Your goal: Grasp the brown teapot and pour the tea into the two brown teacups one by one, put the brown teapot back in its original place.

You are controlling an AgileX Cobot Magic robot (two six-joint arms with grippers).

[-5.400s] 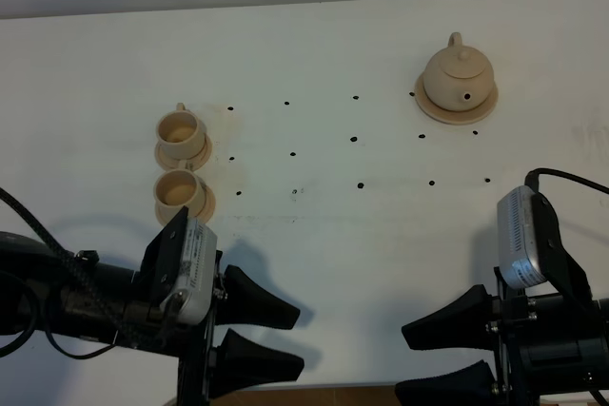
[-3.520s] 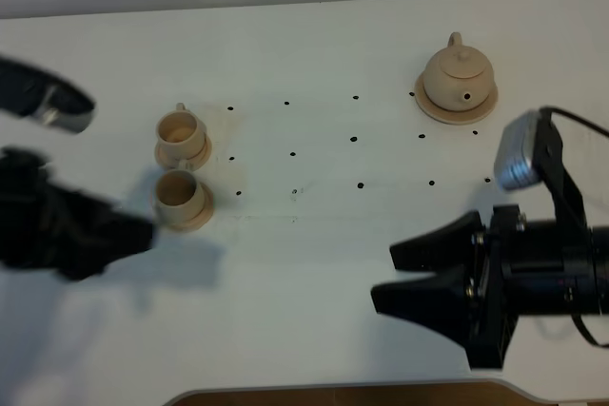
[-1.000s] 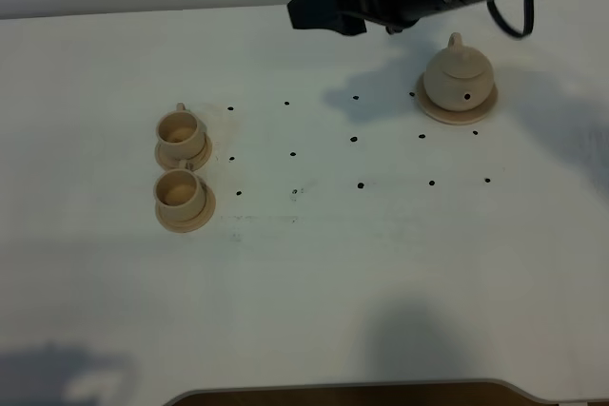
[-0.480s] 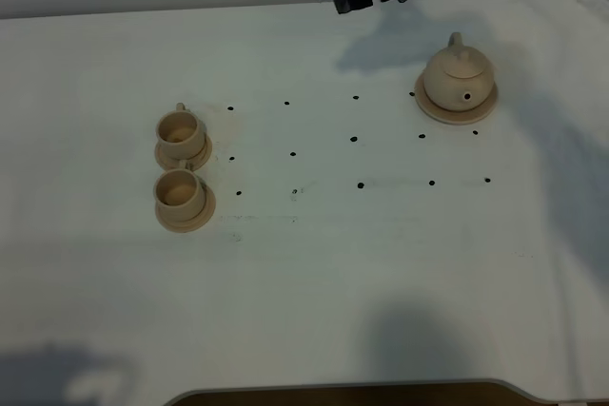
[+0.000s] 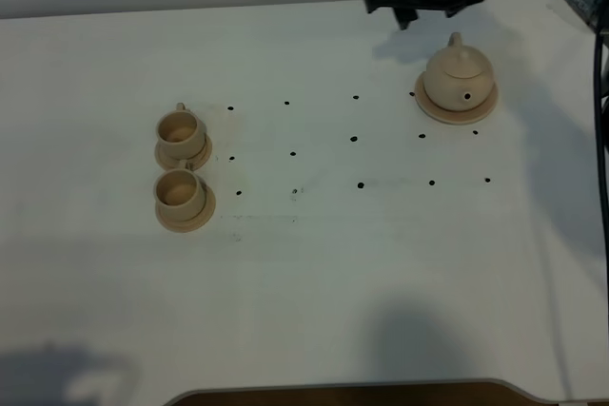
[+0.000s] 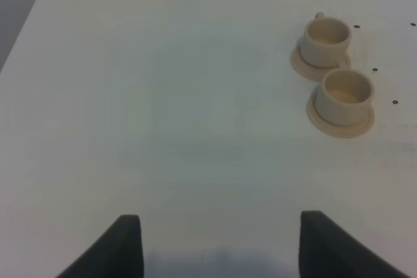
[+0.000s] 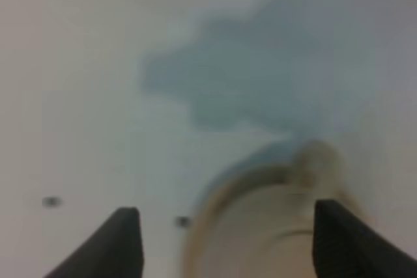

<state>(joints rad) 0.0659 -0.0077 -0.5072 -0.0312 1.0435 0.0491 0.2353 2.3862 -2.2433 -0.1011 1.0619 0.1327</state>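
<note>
Over the near left part of the table (image 5: 314, 330), the left gripper (image 6: 219, 216) hangs above bare white surface, its jaws spread wide with nothing between them. Well beyond its fingertips, on the left side of the table, stand the two cups, each upright on a small round saucer (image 5: 188, 219). The near cup (image 5: 178, 189) and the far cup (image 5: 181, 126) sit one behind the other, just beside each other, and their saucers appear to meet edge to edge. Both small handles point toward the far side.

To the right of the cups, rows of small black dots (image 5: 292, 153) mark the middle of the table.

Farther back on the right, the teapot (image 5: 459, 73) sits upright on its round disc (image 5: 430, 109). Its lid is on, its spout faces the near side and its loop handle (image 5: 456, 40) faces the far edge.

Just behind the teapot and to its left, at the far edge of the table, the right gripper (image 7: 225, 209) hangs above the surface, apart from the pot. Its jaws are wide open and empty. Its own camera is badly blurred, but it shows the teapot's rounded tan shape lying ahead between the two fingertips. A grey shadow (image 5: 404, 45) falls on the table beyond the pot.
</note>
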